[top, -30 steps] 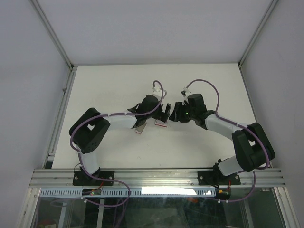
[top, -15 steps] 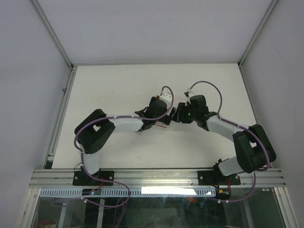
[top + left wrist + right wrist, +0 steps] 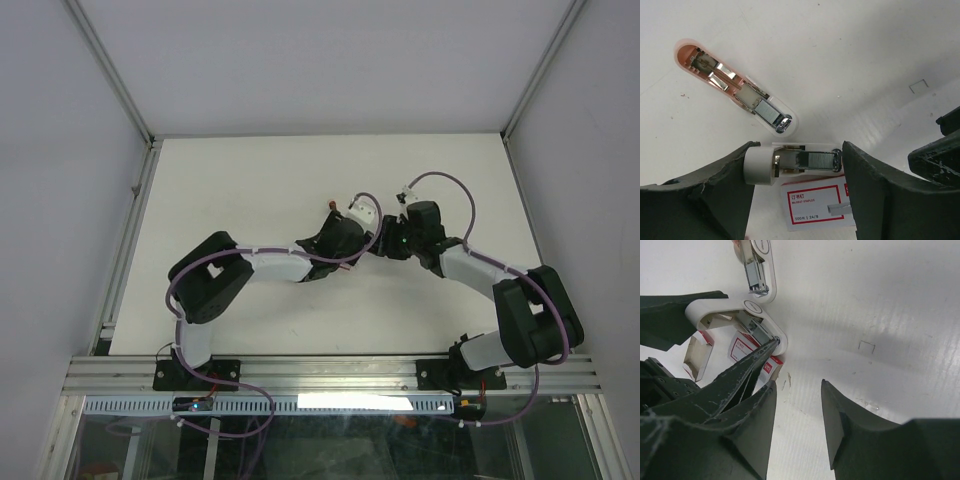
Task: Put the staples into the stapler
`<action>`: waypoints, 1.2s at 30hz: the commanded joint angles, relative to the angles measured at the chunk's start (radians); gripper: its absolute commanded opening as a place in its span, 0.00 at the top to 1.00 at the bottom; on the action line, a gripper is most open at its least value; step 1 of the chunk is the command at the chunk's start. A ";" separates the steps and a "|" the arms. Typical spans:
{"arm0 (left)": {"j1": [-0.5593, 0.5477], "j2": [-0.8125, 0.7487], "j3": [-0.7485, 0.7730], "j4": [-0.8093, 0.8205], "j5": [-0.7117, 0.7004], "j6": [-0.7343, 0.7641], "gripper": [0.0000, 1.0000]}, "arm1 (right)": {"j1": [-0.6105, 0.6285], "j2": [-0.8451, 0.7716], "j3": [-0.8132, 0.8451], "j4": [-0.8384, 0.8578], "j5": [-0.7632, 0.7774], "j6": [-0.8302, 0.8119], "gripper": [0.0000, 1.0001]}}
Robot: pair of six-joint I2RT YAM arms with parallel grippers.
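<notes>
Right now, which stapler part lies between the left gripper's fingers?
The white part, next to the red-and-white box; the pink-rimmed part lies outside the left gripper, farther off.

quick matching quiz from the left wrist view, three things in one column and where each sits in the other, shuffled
1 pink stapler half
2 white stapler half
3 staple box

a between the fingers of the left pincer
b bottom edge of view, red frame printed on it
c upper left, metal insides facing up

Pairs: 1-c, 2-a, 3-b
</notes>
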 commanded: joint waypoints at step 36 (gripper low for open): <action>0.222 -0.190 -0.087 0.180 0.661 -0.126 0.14 | -0.063 -0.165 -0.008 -0.029 0.027 -0.033 0.53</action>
